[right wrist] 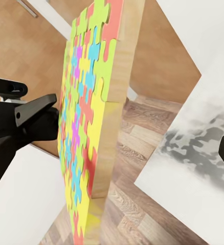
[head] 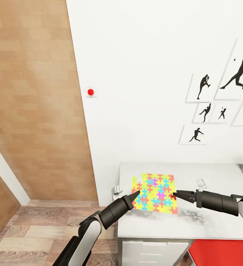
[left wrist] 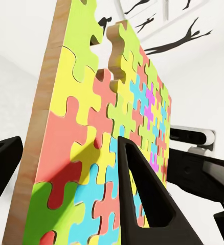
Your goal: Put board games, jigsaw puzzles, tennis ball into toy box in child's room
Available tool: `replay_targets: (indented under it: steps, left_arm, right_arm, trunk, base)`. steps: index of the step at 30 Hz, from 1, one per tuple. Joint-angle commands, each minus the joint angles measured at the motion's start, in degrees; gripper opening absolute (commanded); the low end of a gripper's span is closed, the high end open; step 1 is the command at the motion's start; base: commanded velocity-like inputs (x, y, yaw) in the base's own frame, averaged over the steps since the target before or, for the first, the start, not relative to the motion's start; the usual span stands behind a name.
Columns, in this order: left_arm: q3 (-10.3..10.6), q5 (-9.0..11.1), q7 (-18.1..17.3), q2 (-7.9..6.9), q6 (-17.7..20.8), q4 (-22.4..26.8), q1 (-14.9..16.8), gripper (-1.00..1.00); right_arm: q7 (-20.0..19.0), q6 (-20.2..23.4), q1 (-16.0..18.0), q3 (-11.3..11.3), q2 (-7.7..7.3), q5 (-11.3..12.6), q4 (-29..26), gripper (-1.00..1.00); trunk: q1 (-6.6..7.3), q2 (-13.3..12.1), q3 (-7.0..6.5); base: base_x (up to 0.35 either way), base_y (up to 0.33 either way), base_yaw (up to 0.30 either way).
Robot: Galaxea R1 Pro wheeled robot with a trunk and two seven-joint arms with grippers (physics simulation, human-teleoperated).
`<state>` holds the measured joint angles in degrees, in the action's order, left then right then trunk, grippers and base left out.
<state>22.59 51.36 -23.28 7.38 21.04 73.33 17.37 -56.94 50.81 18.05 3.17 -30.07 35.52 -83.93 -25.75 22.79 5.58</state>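
A flat, multicoloured jigsaw puzzle on a wooden board (head: 155,194) hung above the pale grey tabletop (head: 210,221) — grasped by left gripper (head: 135,195) only, with right gripper (head: 177,194) open around the opposite edge.

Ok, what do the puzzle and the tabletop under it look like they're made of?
The jigsaw puzzle looks like a wooden board: its bare edge shows pale grain, and the face carries matte painted interlocking pieces. The table top reads as smooth pale grey laminate or painted board, with a soft sheen; which one is unclear.
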Motion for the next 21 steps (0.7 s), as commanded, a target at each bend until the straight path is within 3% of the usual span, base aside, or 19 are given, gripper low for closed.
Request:
replay_targets:
  steps: [1,16,21]
  left_arm:
    - [-0.04,0.63,0.01,0.03,0.51,0.04,0.06,-1.00]
    - [0.06,0.82,-0.19,0.29,0.55,0.38,0.11,-1.00]
    - [1.24,0.86,-0.34,0.54,0.55,0.67,0.12,-1.00]
  right_arm:
    - [-0.10,0.26,0.05,0.00,-0.01,0.07,-0.02,1.00]
    - [-0.08,0.26,0.05,-0.47,0.07,0.07,0.00,1.00]
    - [-0.04,0.25,0.05,-1.06,0.09,0.03,0.00,1.00]
  trunk:
    - [-0.04,0.13,0.13]
    - [-0.04,0.13,0.13]
    - [-0.04,0.13,0.13]
  base:
    - [0.000,0.000,0.000]
    - [0.000,0.000,0.000]
    - [0.000,0.000,0.000]
